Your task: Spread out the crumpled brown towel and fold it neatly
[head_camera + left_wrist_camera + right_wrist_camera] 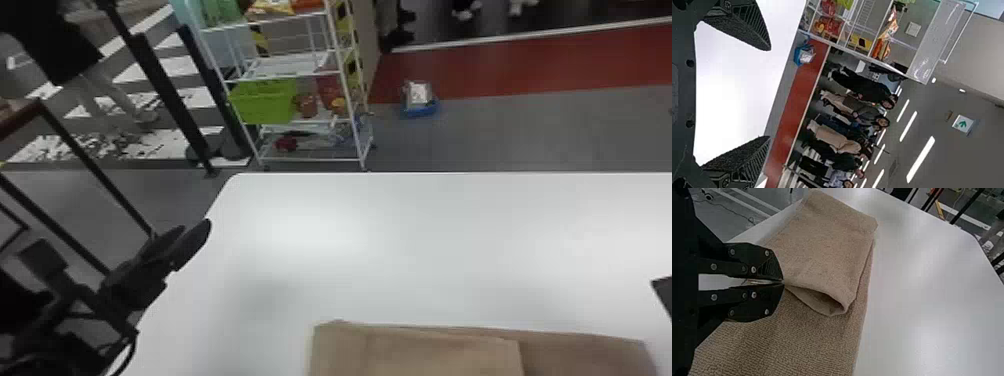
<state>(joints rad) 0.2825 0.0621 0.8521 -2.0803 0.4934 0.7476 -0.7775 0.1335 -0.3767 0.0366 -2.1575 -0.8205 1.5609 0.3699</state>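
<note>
Brown towel (575, 355), head view: lying mostly flat on the counter (400, 240), near side, running out of the bottom edge. A flap (440, 355) is turned over from the robot's left, part way across the lower layer. Left end effector (196, 228) is off by the counter's left edge, well apart from the cloth.

Left wrist view: two fingers spread wide, nothing between them. Idle as far as this fold goes.

Right wrist view: right end effector (784, 282) has its tips closed on the flap's edge, thin pinch. Beside the pinch the edge bows up into an open loop; lower layer looks flat below.

Handling, my read: light, limp, looped pile, so good friction and no slip or breakage worry. No stiffness though; a single pinch drags one spot and the rest sags or rucks. Best hold is the flap's free edge near a corner, shallow, so the lower layer doesn't get caught. Lay it down low and slow, then press the loop flat.
</note>
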